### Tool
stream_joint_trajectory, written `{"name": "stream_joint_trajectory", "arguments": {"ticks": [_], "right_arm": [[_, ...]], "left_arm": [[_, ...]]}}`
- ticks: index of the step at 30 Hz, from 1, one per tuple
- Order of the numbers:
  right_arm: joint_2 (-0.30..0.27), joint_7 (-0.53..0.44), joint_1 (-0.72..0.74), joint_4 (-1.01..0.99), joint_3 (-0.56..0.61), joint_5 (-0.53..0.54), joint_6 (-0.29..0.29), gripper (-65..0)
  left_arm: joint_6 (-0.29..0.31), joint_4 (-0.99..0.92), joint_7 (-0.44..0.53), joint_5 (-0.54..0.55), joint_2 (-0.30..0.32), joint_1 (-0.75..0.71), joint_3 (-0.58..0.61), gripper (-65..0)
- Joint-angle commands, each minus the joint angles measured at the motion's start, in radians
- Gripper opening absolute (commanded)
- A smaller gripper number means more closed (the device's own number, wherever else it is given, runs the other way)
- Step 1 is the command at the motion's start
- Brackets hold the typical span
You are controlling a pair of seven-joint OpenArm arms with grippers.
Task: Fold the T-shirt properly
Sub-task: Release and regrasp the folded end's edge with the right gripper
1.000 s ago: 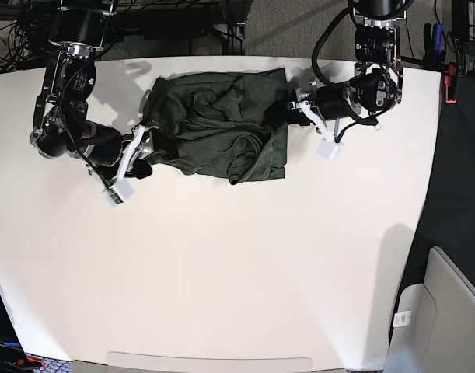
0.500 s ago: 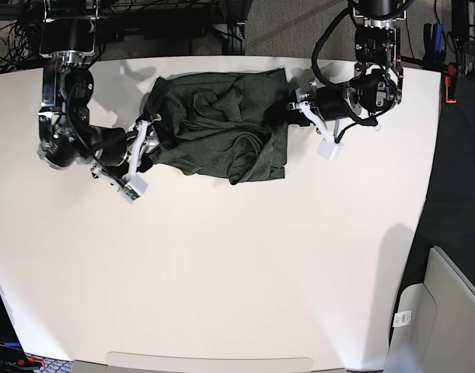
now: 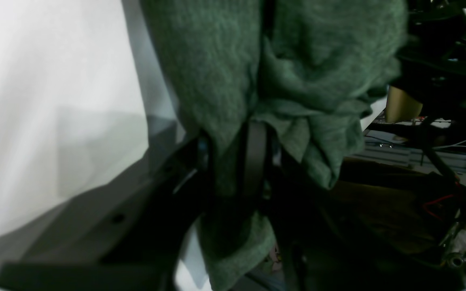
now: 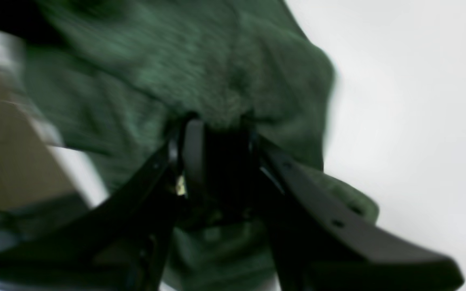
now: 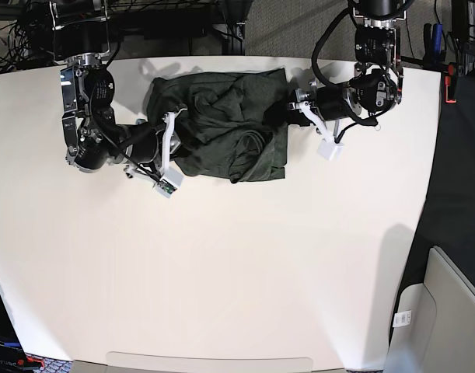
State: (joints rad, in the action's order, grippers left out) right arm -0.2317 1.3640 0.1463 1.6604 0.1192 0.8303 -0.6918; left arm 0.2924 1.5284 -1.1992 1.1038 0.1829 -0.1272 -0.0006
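Since the earlier base frame, my right gripper [image 5: 169, 138] has closed and moved further in to the right from the left edge of the dark olive-green heathered knit T-shirt [image 5: 221, 124], and that edge has bunched up and shifted towards the centre. My left gripper [image 5: 299, 107], upper right of centre, has not moved.

In the right wrist view the black fingers [image 4: 194, 157] stand narrowly apart with green cloth gathered over and between them, so I judge they are pinching the shirt's edge, though motion blur keeps me from seeing the contact cleanly. In the left wrist view the left gripper [image 3: 233, 169] is nearly closed, a fold of the knit caught between its fingers [image 3: 254, 157] and hanging below them.

The shirt lies crumpled in the upper middle of the base frame, between both arms. I expect it to be light, limp and thin: it will drape and sag, not hold shape. Hems, cuffs or seams look like the firmest places to grip; single layers may slip or stretch.
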Motion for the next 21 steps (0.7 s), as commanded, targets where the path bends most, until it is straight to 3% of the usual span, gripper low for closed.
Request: {"name": "stream_joint_trajectory", "arguments": {"ticks": [1,7,12,21], "right_arm": [[-0.005,-0.034,0.014,0.022,-0.016,0.045,-0.006,-54.9],[0.048,-0.033,-0.004,0.022,-0.077,0.152,-0.006,-56.0],[0.093,0.03,-0.009,0.021,-0.072,0.214,-0.006,-56.0],[0.154,0.032,-0.043,0.021,0.0,0.271,-0.006,-56.0]], "left_arm": [[-0.003,0.007,0.0,0.008,0.007,0.005,-0.002,-60.4],[-0.003,0.007,0.002,0.008,0.019,0.005,-0.002,-60.5],[-0.005,0.007,0.003,0.008,0.028,0.005,-0.003,-60.4],[-0.005,0.005,0.038,0.006,0.031,0.004,-0.003,-60.4]]}}
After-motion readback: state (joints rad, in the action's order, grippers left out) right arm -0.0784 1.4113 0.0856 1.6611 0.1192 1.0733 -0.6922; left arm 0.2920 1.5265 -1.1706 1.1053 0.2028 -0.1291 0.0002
